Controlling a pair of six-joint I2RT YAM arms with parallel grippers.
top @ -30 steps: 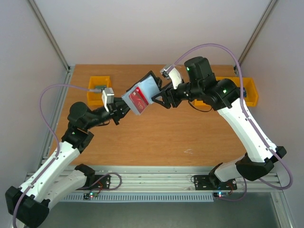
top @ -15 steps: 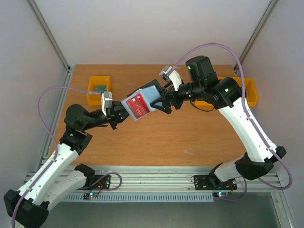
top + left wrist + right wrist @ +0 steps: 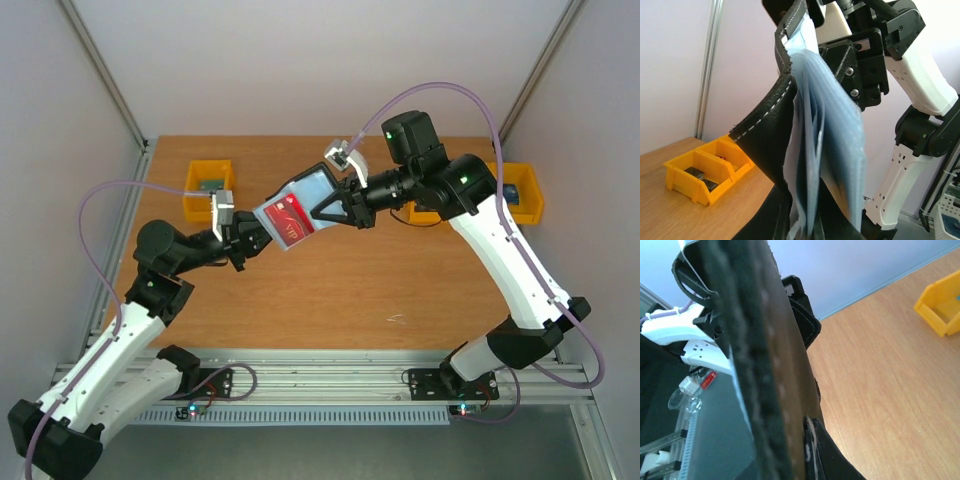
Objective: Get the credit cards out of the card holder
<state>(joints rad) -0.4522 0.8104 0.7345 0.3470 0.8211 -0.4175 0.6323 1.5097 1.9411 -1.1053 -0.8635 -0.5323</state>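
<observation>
The card holder (image 3: 312,188) hangs in the air over the middle of the table, opened out, blue-grey inside facing up. A red credit card (image 3: 289,222) lies on its lower half; the dark card does not show. My left gripper (image 3: 258,236) is shut on the holder's lower left edge. From the right, my right gripper (image 3: 328,207) is shut on the holder's edge. The left wrist view shows the black cover (image 3: 771,130) and blue-grey pockets (image 3: 840,130) edge-on. In the right wrist view the holder's dark stitched edge (image 3: 747,360) fills the frame beside one fingertip (image 3: 832,460).
A yellow bin (image 3: 209,187) with small items stands at the back left of the wooden table (image 3: 340,290). Another yellow bin (image 3: 522,193) stands at the back right, partly behind the right arm. White walls and metal posts close in the table.
My right gripper opened wide, shifted left and closed on the holder's edge. The left gripper kept its grip, and the holder stayed in much the same place.
</observation>
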